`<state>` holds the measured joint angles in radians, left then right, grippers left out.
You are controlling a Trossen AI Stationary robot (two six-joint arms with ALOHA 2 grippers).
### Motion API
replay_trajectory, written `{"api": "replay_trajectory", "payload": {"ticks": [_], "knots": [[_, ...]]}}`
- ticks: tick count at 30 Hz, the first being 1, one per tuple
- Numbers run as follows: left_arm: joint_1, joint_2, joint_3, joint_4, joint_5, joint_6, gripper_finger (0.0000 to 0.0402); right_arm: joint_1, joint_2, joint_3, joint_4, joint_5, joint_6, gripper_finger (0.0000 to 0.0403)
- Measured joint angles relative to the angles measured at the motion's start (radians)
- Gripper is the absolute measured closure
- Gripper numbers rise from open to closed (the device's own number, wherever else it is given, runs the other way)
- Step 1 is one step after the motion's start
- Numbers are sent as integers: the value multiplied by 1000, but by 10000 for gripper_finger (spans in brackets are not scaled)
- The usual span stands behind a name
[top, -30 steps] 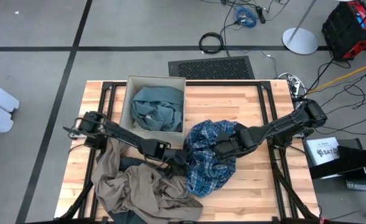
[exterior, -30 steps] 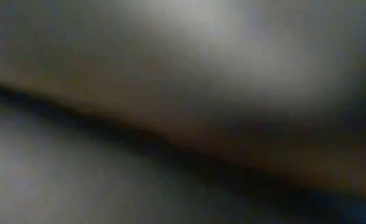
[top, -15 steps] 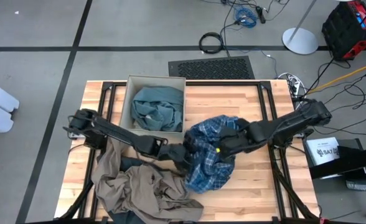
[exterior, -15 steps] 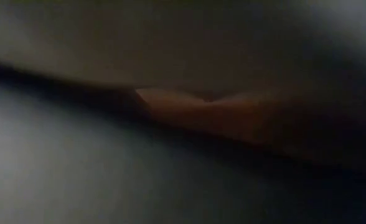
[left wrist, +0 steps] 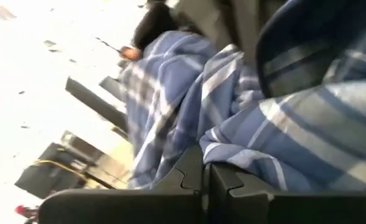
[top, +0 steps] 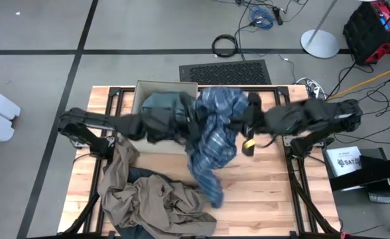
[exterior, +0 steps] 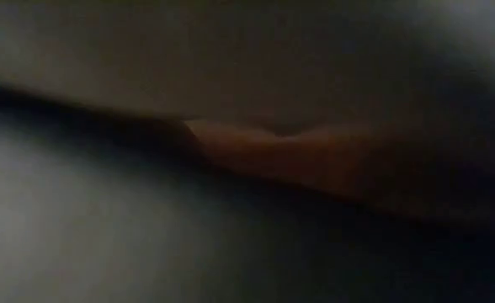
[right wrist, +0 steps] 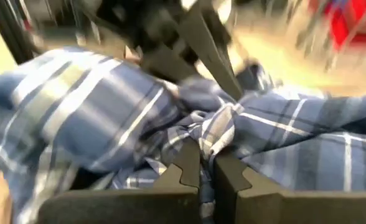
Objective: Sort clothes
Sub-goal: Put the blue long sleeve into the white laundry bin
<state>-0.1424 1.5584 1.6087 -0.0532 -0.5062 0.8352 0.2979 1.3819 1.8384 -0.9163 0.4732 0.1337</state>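
Observation:
The blue-and-white plaid shirt [top: 215, 133] is raised over the middle of the table, strung between both grippers. My left gripper [top: 190, 125] is shut on its left part, just to the right of the cardboard box [top: 142, 89]. My right gripper [top: 249, 118] is shut on its right part. A teal-grey garment [top: 160, 106] lies in the box. A khaki-tan garment [top: 148, 199] lies crumpled on the table's near left, with a dark navy one [top: 125, 232] under its near edge. The low view is blocked by something dark and blurred. My left gripper pinches a bunched fold of the plaid shirt [left wrist: 233, 155] between its two shut fingers, coming level from the table's left. The cloth is lifted and spreads away beyond the fingertips. My right gripper pinches a gathered fold of the plaid shirt [right wrist: 217, 134] between its two shut fingers, coming from the table's right and slanting a little downward. The shirt is lifted, and a long tail [top: 211, 186] hangs below toward the near side.
The black table frame rails [top: 294, 172] run along both sides of the wooden top [top: 268, 199]. Bare wood shows at the near right. Cables and a floor grate [top: 225, 70] lie beyond the far edge.
Both grippers have risen and gone toward the table's far edge, tipping up from pointing downward. The plaid shirt, which lay heaped on the table's middle, is lifted with them and drawn out lengthwise, its tail trailing toward the near side.

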Motion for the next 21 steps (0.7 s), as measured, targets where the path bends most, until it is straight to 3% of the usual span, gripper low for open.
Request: {"api": "replay_trajectory", "payload": {"ticks": [7, 11, 16, 21], "knots": [[67, 0, 258, -78, 69, 63, 400, -137, 3, 126, 297, -133, -294, 402], [117, 0, 393, -89, 81, 118, 400, -254, 36, 155, 545, -326, -407, 402], [185, 0, 528, -88, 100, 115, 400, -374, 142, 225, 824, -594, -371, 403], [242, 0, 612, -95, 106, 143, 401, -478, 306, 368, 861, -730, -305, 403]]}}
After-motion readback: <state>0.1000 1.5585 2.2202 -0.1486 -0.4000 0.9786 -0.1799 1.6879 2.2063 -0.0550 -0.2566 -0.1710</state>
